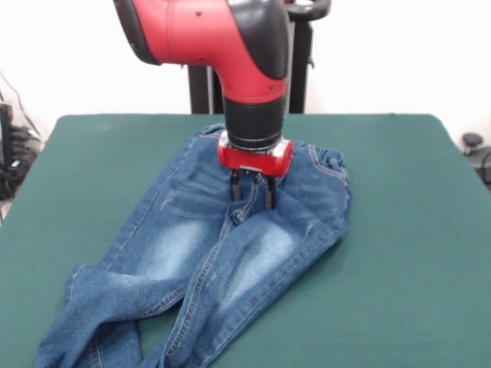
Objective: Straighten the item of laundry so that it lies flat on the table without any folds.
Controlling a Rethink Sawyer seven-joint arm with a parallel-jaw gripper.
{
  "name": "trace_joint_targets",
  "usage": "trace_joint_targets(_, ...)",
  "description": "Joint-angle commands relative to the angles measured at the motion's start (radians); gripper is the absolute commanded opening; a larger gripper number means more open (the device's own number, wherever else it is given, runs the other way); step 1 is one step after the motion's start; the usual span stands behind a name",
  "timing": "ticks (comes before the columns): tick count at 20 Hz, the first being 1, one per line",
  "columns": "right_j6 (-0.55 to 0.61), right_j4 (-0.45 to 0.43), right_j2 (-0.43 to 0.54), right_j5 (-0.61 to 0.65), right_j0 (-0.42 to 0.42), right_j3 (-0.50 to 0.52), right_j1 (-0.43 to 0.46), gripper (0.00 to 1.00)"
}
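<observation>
The item of laundry (192,261), a small pair of blue jeans with pale thigh patches, lies on the green table (399,230). Its waistband is at the far side. Both legs run toward the near left and pass out of the picture at the bottom edge. The left leg shows a crease and an overlap near its lower part, and the right hip edge is slightly bunched. My gripper (253,202) hangs straight down over the crotch area, just below the waistband. It is open, with the fingertips (270,201) at or just above the denim and fabric showing between them.
The jeans lie left of centre on the table. Dark cables and gear (11,153) sit beyond the left edge. A dark object (476,149) lies past the right corner.
</observation>
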Motion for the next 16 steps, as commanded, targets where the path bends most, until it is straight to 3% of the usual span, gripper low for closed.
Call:
trace_joint_targets(1, 0.134, 0.159, 0.184, 0.284, -0.024, 0.205, 0.101, 1.00)
trace_joint_targets(11, 0.147, 0.333, 0.266, 0.346, -0.075, 0.357, 0.068, 1.00)
trace_joint_targets(16, 0.149, 0.376, 0.277, 0.366, -0.066, 0.397, 0.034, 1.00)
